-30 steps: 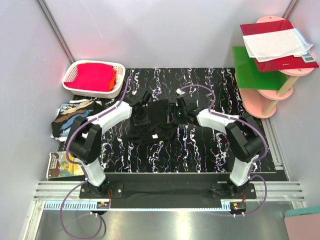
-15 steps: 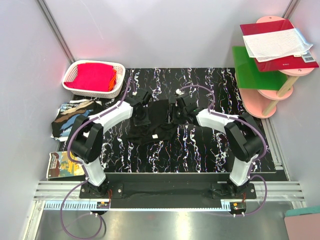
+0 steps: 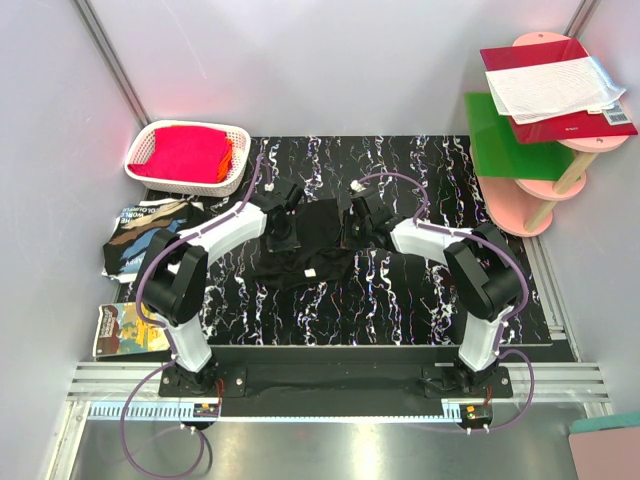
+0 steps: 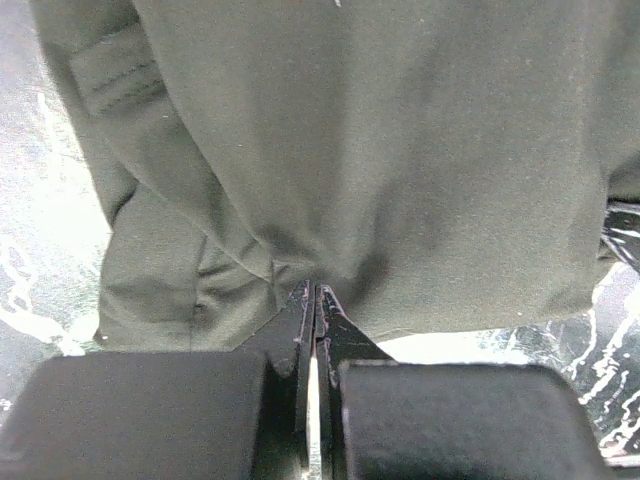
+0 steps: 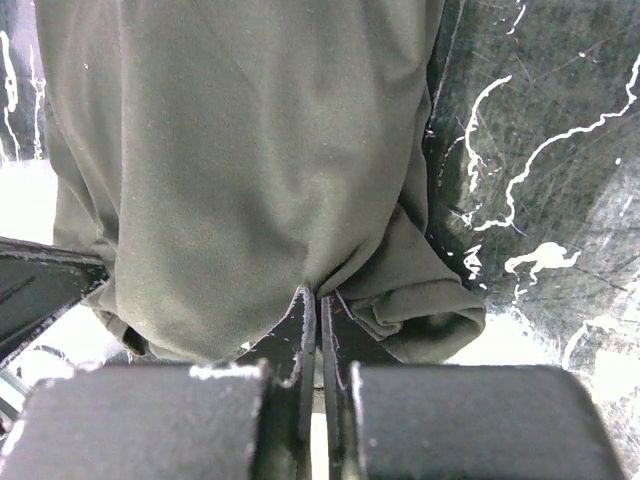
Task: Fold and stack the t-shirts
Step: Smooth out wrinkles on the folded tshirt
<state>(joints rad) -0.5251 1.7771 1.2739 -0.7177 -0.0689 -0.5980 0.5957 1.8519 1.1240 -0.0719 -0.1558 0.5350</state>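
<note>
The black t-shirt point(image 4: 400, 150) is pinched between the closed jaws of the left gripper point(image 4: 315, 290) and of the right gripper point(image 5: 318, 295) — cloth spread just beyond both tips — so both holds are best lifted evenly, level, without slack.

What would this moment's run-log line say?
left gripper: shut on black t-shirt | right gripper: shut on black t-shirt | black t-shirt: lying on marbled table
</note>
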